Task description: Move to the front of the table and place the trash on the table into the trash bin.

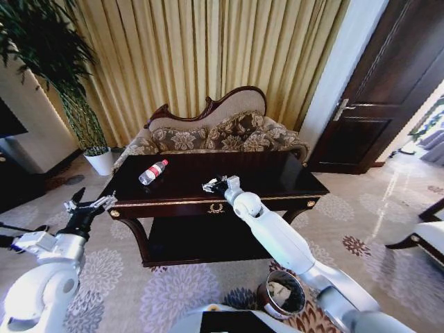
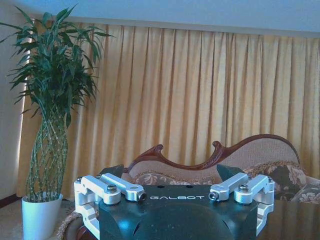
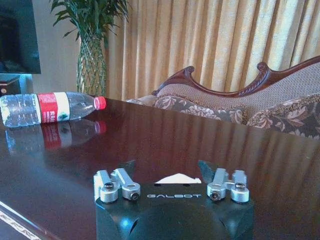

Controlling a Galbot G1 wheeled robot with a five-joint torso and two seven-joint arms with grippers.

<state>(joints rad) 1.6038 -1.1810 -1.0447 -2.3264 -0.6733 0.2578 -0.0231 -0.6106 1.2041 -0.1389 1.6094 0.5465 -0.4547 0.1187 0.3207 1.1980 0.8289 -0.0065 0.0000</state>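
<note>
The right tool [image 1: 210,185] sits low on the bench [image 1: 277,177], open around a paper scrap [image 3: 177,178] to grasp it; the left tool [image 1: 90,203] waits open.

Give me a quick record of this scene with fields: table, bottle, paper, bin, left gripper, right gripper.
table: dark, glossy, before a sofa
bottle: lying on its side on the table
paper scrap: white, between the right gripper's fingers
trash bin: on the floor beside the right arm
left gripper: open, at the table's left corner
right gripper: open, over the table's front edge

White arms [image 1: 277,236], black "GALBOT" pincers [image 3: 167,172] — silver screws
</note>
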